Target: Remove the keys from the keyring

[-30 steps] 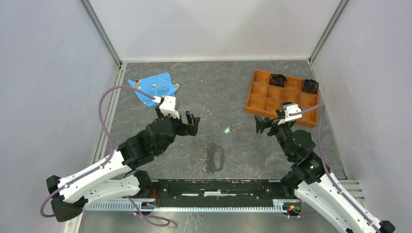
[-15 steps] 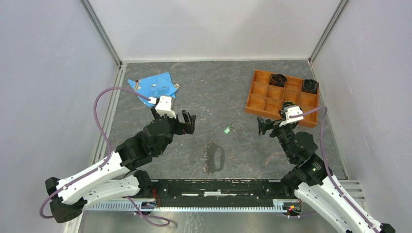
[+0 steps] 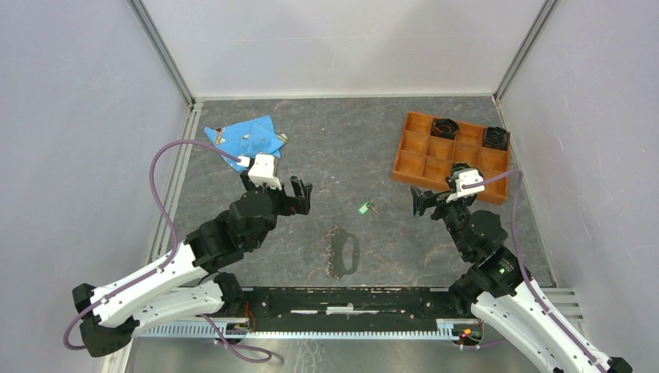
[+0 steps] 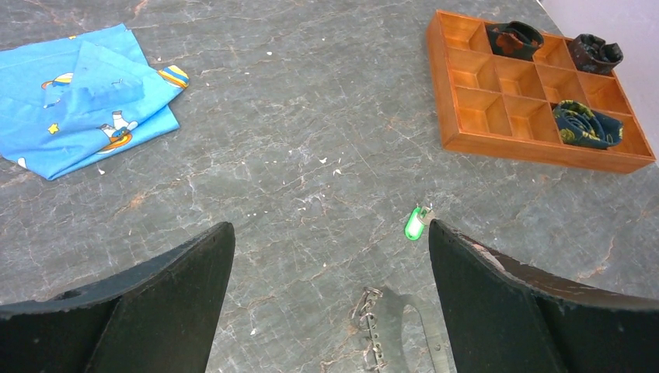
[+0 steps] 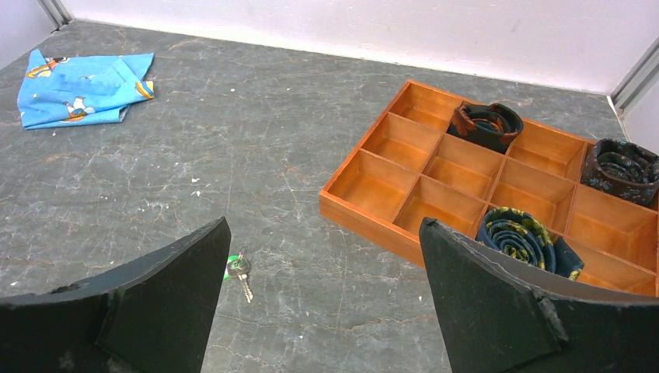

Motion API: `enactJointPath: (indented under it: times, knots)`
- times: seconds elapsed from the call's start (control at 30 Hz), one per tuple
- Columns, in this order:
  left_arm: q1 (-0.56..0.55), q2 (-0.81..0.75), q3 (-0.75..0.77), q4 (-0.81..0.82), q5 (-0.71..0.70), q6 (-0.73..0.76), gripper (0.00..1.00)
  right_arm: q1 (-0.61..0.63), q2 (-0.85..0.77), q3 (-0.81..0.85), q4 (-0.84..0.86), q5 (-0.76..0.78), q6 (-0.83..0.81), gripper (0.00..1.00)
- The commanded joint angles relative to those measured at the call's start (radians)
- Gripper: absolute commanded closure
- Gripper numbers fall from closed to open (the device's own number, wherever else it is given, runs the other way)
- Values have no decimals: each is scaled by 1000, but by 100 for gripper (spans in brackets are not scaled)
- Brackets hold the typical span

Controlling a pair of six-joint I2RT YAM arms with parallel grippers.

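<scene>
A flat grey plate with a handle opening lies on the table near the front centre. A jagged row of small metal hooks (image 3: 332, 252) runs along its left side. A separate key with a green head (image 3: 364, 207) lies apart from it, farther back. My left gripper (image 3: 299, 194) hovers open to the back left of the plate. In its wrist view the plate (image 4: 433, 346) and the hooks (image 4: 371, 326) sit low between the fingers, and the green-headed key (image 4: 416, 224) is at the right fingertip. My right gripper (image 3: 423, 200) is open, right of the green-headed key (image 5: 237, 270).
An orange compartment tray (image 3: 423, 163) stands at the back right, with rolled dark fabrics in some cells; its front wall (image 5: 365, 214) is close to my right gripper. A blue printed cloth (image 3: 247, 140) lies at the back left. Grey walls enclose the table.
My left gripper has drawn back a little to the left. My right wrist has shifted slightly to the right. Plate and key have not moved.
</scene>
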Motion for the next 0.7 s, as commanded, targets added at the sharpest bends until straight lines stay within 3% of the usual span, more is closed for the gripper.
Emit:
enactJointPath:
  times: [0.0,0.67]
  knots:
    - [2,-13,-8,19,-27,29,0,-5,3,17,25,-6,-13,2]
    - [2,-15,-13,16,-7,21,0,-5,0,20,20,-9,-15,2]
